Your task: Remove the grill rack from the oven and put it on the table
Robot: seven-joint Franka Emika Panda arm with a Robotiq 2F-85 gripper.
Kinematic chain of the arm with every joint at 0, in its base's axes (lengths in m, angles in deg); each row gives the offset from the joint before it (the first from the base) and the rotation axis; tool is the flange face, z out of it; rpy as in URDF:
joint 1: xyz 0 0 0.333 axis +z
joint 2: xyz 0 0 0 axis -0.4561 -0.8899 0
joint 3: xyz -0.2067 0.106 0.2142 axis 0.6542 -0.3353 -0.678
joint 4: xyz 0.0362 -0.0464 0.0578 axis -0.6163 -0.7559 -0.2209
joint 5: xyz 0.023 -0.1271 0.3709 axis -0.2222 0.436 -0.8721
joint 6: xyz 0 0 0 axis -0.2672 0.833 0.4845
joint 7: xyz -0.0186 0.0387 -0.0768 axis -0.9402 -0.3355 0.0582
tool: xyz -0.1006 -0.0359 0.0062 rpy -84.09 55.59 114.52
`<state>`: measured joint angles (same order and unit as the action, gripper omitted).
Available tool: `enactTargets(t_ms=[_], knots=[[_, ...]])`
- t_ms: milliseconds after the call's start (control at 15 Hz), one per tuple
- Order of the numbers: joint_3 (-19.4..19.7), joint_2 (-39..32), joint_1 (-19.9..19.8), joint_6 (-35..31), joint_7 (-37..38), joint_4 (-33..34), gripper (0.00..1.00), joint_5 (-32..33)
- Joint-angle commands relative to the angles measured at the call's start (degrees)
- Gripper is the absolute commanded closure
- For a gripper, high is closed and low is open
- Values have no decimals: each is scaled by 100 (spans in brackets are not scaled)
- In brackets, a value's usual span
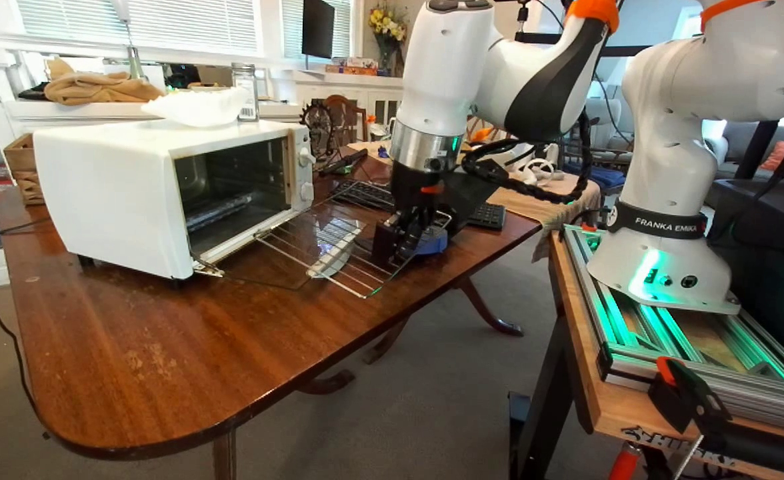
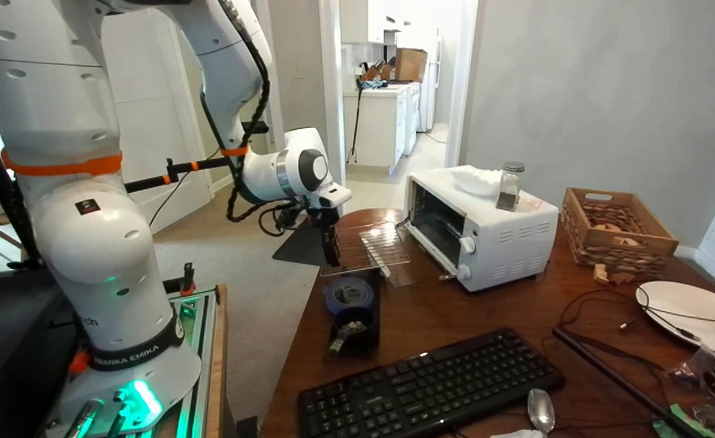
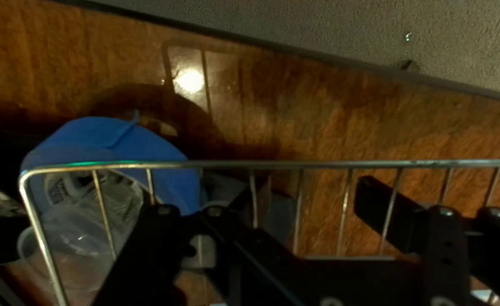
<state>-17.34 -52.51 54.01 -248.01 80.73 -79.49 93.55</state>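
Rack out of the oven, gripper at its far edge

In an exterior view, the oven stands on the table, its door down. The rack reaches across above the door, its near edge close to the oven's opening and its far edge well out from it. The gripper points down at that far edge. A long silvery piece shows inside the oven. A frilled white thing and a jar sit on top.

Also in an exterior view, a blue ring is on the table just beside the rack, on the same side as the keyboard. A basket stands beside the oven; a plate and a spoon lie nearer the camera.

In the wrist view, the fingers are spread apart, with wires of the rack running through the gap and one wire crossing in front of a finger. The rack's outer rail runs just past the fingers, and its corner shows in front of the blue ring. Whether the rack touches the ring, or bears on the gripper, I cannot tell. Past the table's edge is the floor.
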Motion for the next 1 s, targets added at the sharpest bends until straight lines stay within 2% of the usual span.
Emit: enactTargets(t_ms=[0, 333, 400, 467, 667, 933], knots=[[219, 939, -119, 120, 187, -490, 67, 445], [468, 1851, -293, -34, -110, -911, 67, 210], [590, 1608, -190, 38, -171, -540, 67, 69], [737, 1706, -162, 15, -242, -579, 67, -47], [1320, 1716, 23, -68, -752, -517, 67, -660], [2342, 1630, 359, -393, -1673, -513, 67, -1681]])
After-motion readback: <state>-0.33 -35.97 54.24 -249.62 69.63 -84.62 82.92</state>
